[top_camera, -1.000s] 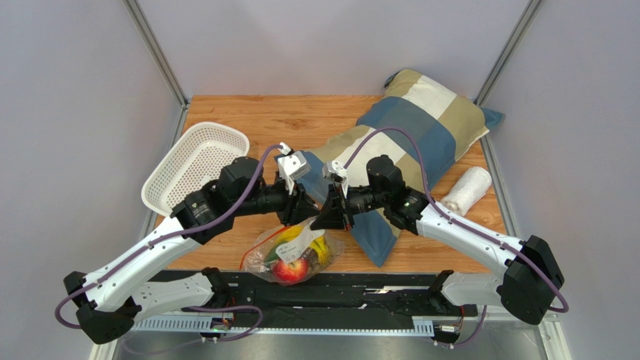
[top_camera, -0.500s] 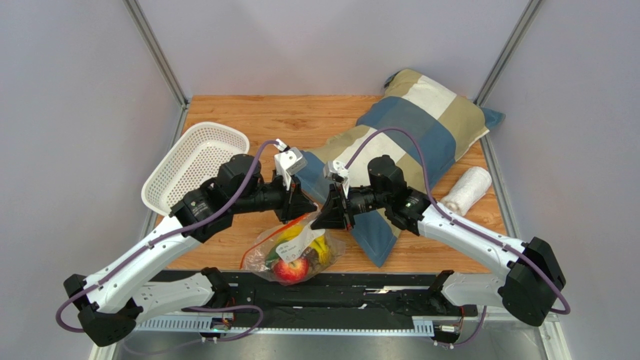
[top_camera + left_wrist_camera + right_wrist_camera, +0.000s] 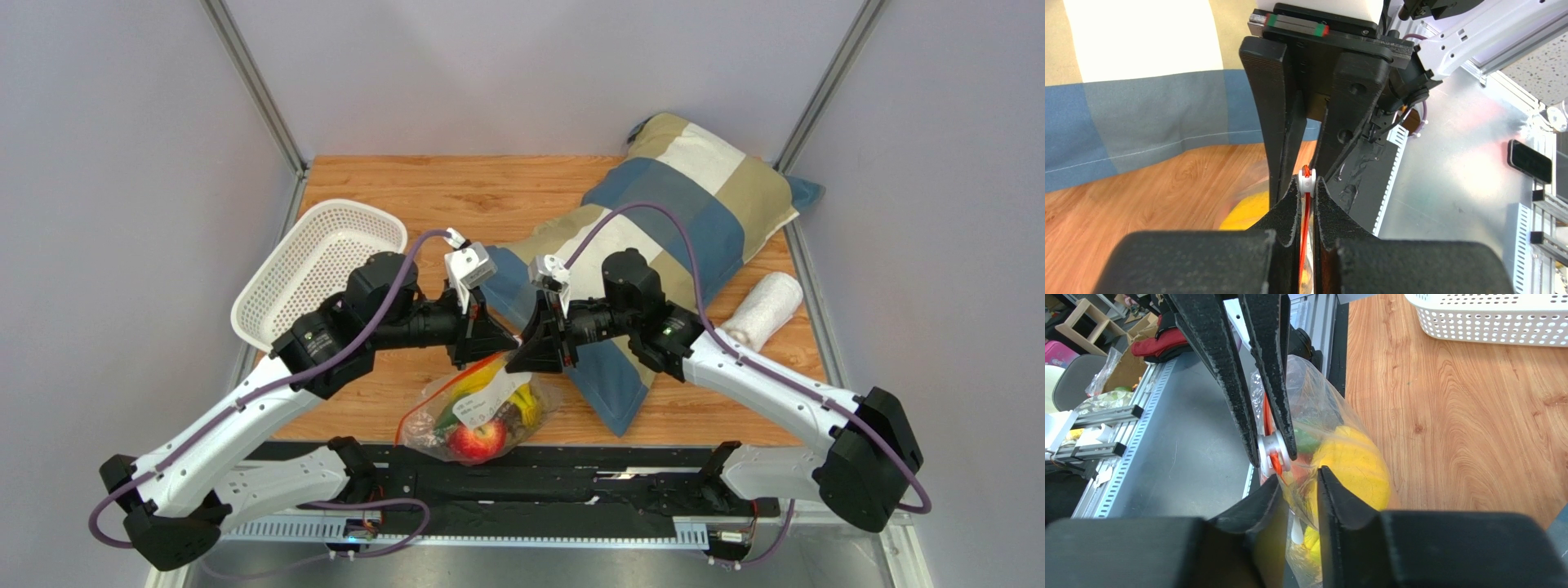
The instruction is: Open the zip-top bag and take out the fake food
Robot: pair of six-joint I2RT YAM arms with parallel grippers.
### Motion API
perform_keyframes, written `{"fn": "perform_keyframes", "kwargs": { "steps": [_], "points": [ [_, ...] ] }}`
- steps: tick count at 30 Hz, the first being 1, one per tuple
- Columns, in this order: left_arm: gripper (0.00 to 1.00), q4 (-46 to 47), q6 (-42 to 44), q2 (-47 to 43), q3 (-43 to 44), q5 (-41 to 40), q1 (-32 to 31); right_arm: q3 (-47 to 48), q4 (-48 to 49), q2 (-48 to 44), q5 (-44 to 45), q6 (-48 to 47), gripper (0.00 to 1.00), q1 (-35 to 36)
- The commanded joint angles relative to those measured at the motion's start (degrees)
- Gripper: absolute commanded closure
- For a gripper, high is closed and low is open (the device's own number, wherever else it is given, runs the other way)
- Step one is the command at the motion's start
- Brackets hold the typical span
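The zip-top bag (image 3: pixel 472 410) hangs near the table's front edge, and through it show a red apple (image 3: pixel 476 439) and a yellow piece (image 3: pixel 525 404) of the fake food. My left gripper (image 3: pixel 481 349) is shut on the bag's white slider (image 3: pixel 1307 180) and orange-red strip. My right gripper (image 3: pixel 528 355) faces it tip to tip. In the right wrist view its jaws (image 3: pixel 1298 478) stand apart around loose bag plastic (image 3: pixel 1333 435), with yellow food (image 3: pixel 1355 465) behind. The slider (image 3: pixel 1273 446) shows there between the left fingers (image 3: pixel 1223 361).
A white mesh basket (image 3: pixel 313 270) lies tilted at the left edge. A blue, white and tan patchwork pillow (image 3: pixel 662 221) covers the right back of the table. A white rolled towel lies at the right edge. A black and metal rail (image 3: pixel 515 472) runs along the front.
My left gripper has hardly moved, holding the slider. The bag has hardly moved. My right gripper has hardly moved.
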Motion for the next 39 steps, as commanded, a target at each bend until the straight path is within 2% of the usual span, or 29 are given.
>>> {"fn": "perform_keyframes", "kwargs": {
  "steps": [1,2,3,5,7,9,11,12,17,21,26,28,31,32,34,36,37,38,39],
  "points": [
    [1.00,3.2,0.6,-1.4,-0.1,1.7,0.4,2.8,3.3,0.4,-1.2,1.1,0.84,0.2],
    [1.00,3.1,0.7,-1.4,-0.2,1.7,0.4,3.0,3.4,0.6,-1.4,1.3,0.94,0.1],
    [1.00,3.0,0.7,-1.2,-0.3,1.1,0.4,3.3,3.4,1.0,-1.5,1.6,1.00,0.2],
    [1.00,1.2,0.3,-0.8,0.0,-0.4,0.3,3.2,3.4,0.7,1.5,2.0,1.00,0.1],
    [1.00,-2.4,-1.2,-1.0,-0.2,-6.3,0.4,2.2,3.8,-0.6,7.3,3.1,1.00,-0.4],
    [1.00,-6.1,-3.2,-2.5,-1.3,-15.2,0.4,0.6,6.1,-1.7,9.4,6.5,1.00,-3.2],
    [1.00,-13.1,-9.0,-6.3,-3.8,-22.9,0.4,-0.7,8.4,-1.4,10.8,8.2,1.00,-5.5],
    [1.00,-14.9,-10.5,-8.3,-5.1,-23.3,0.4,-0.7,8.4,-1.1,12.4,8.3,1.00,-5.9],
    [1.00,-18.5,-22.6,-25.7,-13.8,-19.3,0.4,0.3,15.0,5.8,10.8,10.0,1.00,-6.8],
    [1.00,-31.2,-29.6,-35.0,-12.7,-19.6,0.4,3.4,18.5,11.6,9.8,10.0,1.00,-7.0],
    [1.00,-32.1,-34.7,-45.3,-15.6,-11.1,0.4,8.4,22.3,18.4,8.1,13.1,1.00,-6.8],
    [1.00,-32.2,-35.3,-47.2,-16.3,-9.7,0.4,10.6,23.5,21.0,8.2,13.7,1.00,-6.8],
    [1.00,-29.3,-34.6,-48.7,-17.9,-3.4,0.4,13.7,23.5,24.2,8.0,14.2,1.00,-6.7],
    [1.00,-28.1,-34.4,-48.6,-18.9,1.3,0.4,14.7,23.3,24.8,7.9,14.4,1.00,-6.6],
    [1.00,-23.5,-33.4,-48.5,-19.4,5.1,0.4,16.8,23.7,26.6,4.8,14.4,1.00,-6.4],
    [1.00,-24.3,-31.1,-47.1,-15.5,1.0,0.4,17.7,22.5,27.3,2.1,11.7,1.00,-5.4],
    [0.88,-25.7,-27.4,-45.9,-13.3,-2.3,0.4,19.0,19.1,27.3,1.3,10.2,1.00,-4.9],
    [0.79,-27.2,-25.1,-42.1,-8.4,-8.7,0.4,19.3,17.2,27.3,0.7,8.4,1.00,-4.0],
    [0.72,-29.7,-23.1,-39.6,-6.0,-11.8,0.4,19.4,16.0,27.2,-0.5,7.2,1.00,-3.6]
  ]
}}
